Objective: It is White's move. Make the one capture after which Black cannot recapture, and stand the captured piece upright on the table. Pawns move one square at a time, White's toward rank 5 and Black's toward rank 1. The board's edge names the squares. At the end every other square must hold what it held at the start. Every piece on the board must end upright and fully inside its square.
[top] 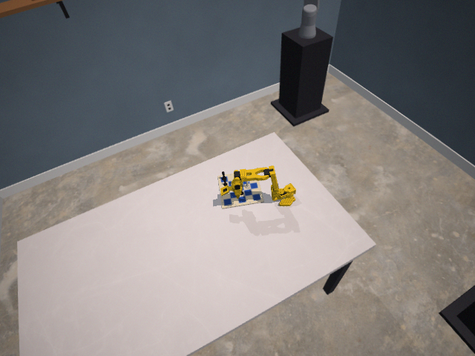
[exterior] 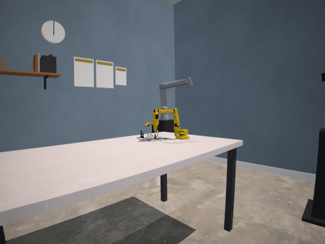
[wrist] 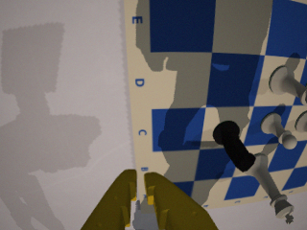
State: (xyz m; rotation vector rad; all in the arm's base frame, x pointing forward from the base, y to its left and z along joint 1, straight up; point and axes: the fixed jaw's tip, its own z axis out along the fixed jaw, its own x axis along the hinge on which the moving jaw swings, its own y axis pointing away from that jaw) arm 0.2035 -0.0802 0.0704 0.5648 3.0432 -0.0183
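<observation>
The yellow two-finger gripper is slightly open with nothing in it, hanging above the small blue-and-cream chessboard near its lettered edge. A black piece stands on the board just beside the gripper, with white pawns clustered right past it.

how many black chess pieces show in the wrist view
1: a black piece on the board, near the white pieces by the B-C rows. The frame crops the board's right side, so other black pieces may be hidden. The slightly open, empty claw hangs over the board's lettered edge.
</observation>
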